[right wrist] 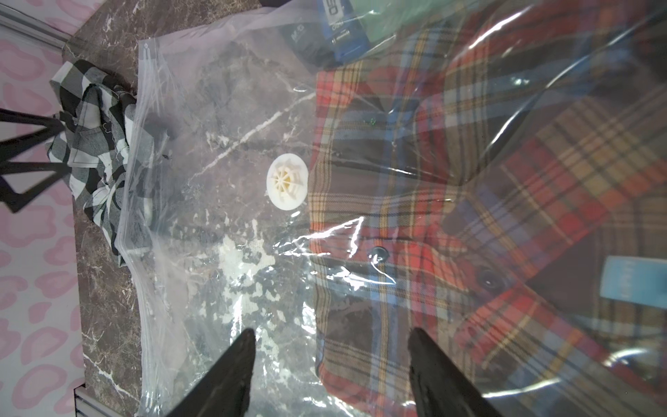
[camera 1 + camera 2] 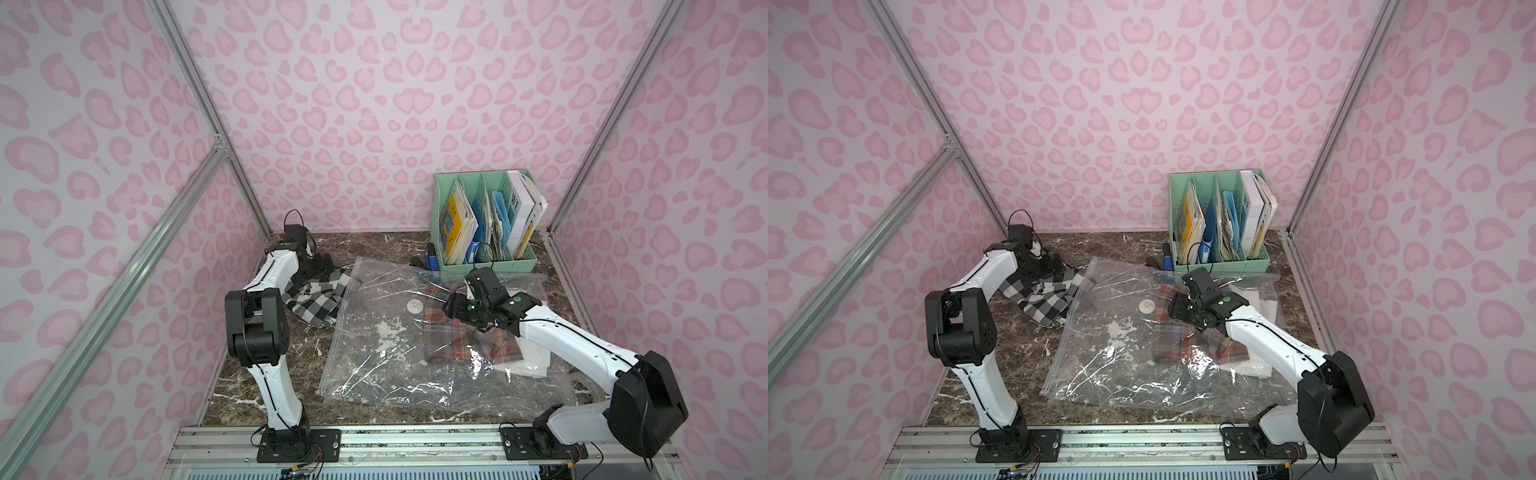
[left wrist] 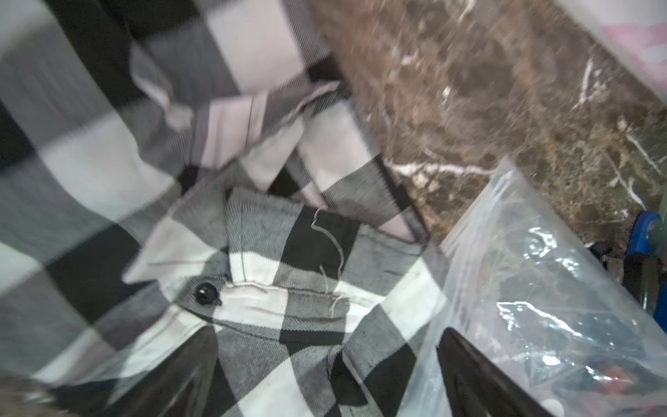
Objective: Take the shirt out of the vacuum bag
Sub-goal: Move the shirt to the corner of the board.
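The clear vacuum bag lies flat on the marble table, with its white valve facing up. A red plaid shirt lies inside it, at the right. A black-and-white checked shirt is crumpled at the bag's left edge. I cannot tell whether its overlapping part is in or under the plastic. My left gripper stands wide open over the checked shirt. My right gripper hovers open above the bag, at the plaid shirt's edge.
A green file organiser with booklets stands at the back right. A blue object lies in front of it, behind the bag. White sheets lie under the bag's right side. Pink patterned walls close in three sides.
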Tool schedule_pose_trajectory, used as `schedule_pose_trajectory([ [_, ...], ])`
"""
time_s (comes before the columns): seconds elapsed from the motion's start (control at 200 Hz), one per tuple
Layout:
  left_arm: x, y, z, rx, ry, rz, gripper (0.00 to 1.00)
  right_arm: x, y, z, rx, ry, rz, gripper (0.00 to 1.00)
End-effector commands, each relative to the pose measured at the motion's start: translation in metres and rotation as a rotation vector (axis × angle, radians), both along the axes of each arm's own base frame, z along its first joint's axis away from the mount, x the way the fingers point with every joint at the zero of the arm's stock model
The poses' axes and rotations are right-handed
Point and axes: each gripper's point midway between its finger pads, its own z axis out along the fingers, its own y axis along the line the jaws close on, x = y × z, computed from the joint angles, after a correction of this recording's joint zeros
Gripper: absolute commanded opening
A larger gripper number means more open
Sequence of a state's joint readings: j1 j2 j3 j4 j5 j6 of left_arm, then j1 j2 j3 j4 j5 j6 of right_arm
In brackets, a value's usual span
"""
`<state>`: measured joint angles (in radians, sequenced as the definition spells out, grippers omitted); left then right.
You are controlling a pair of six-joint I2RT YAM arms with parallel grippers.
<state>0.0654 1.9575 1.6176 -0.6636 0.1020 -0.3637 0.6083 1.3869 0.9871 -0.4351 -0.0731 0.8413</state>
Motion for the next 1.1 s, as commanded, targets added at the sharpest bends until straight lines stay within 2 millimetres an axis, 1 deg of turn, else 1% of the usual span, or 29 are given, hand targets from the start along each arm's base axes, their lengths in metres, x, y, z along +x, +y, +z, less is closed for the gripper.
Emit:
schedule_pose_trajectory([
  [0.0, -0.025, 0.024, 0.0, 0.261, 0.145, -0.056, 0.98, 0.002, 0.002, 0.006, 0.008, -0.018, 0.01, 0.68],
  [0.08, -0.026, 0.025, -0.004, 0.418, 0.189, -0.15, 0.98, 0.001, 0.002, 0.005, 0.006, -0.016, 0.017, 0.68],
  [0.14, -0.029, 0.027, -0.012, 0.541, 0.238, -0.222, 0.98, 0.001, 0.003, 0.005, 0.004, -0.012, 0.028, 0.68],
  [0.175, -0.031, 0.027, -0.015, 0.562, 0.251, -0.232, 0.98, 0.001, 0.004, 0.005, 0.004, -0.012, 0.033, 0.68],
  [0.255, -0.031, 0.018, -0.025, 0.604, 0.261, -0.288, 0.98, 0.002, 0.006, 0.004, -0.002, -0.007, 0.048, 0.68],
  [0.315, -0.029, 0.019, -0.031, 0.659, 0.283, -0.301, 0.98, 0.003, 0.008, 0.004, -0.004, -0.005, 0.06, 0.68],
  [0.4, -0.029, 0.02, -0.05, 0.674, 0.328, -0.303, 0.98, 0.005, 0.011, 0.006, -0.006, -0.009, 0.078, 0.68],
  [0.45, -0.032, 0.026, -0.062, 0.696, 0.371, -0.296, 0.97, 0.007, 0.011, 0.007, -0.013, -0.01, 0.082, 0.68],
  [0.495, -0.035, 0.026, -0.075, 0.692, 0.4, -0.307, 0.97, 0.007, 0.011, 0.009, -0.017, -0.011, 0.087, 0.68],
  [0.585, -0.036, 0.021, -0.097, 0.656, 0.42, -0.322, 0.97, 0.006, 0.01, 0.009, -0.015, -0.015, 0.087, 0.68],
  [0.685, -0.031, 0.019, -0.117, 0.621, 0.431, -0.313, 0.97, 0.004, 0.008, 0.008, -0.013, -0.007, 0.082, 0.68],
  [0.75, -0.027, 0.024, -0.129, 0.524, 0.43, -0.265, 0.96, 0.002, 0.006, 0.006, -0.013, -0.004, 0.078, 0.68],
  [0.79, -0.024, 0.033, -0.131, 0.482, 0.431, -0.212, 0.98, 0.001, 0.005, 0.006, -0.01, -0.002, 0.076, 0.68],
  [0.855, -0.012, 0.042, -0.124, 0.454, 0.4, -0.162, 0.98, -0.001, 0.003, 0.005, -0.01, 0.001, 0.071, 0.68],
  [0.94, 0.009, 0.045, -0.116, 0.421, 0.347, -0.139, 0.98, -0.003, 0.001, 0.003, -0.008, 0.007, 0.062, 0.68],
  [1.005, 0.024, 0.038, -0.116, 0.38, 0.337, -0.14, 0.98, -0.004, 0.001, 0.001, -0.003, 0.011, 0.058, 0.68],
  [1.095, 0.041, 0.019, -0.121, 0.315, 0.314, -0.161, 0.98, -0.005, 0.002, -0.001, 0.002, 0.019, 0.054, 0.68],
])
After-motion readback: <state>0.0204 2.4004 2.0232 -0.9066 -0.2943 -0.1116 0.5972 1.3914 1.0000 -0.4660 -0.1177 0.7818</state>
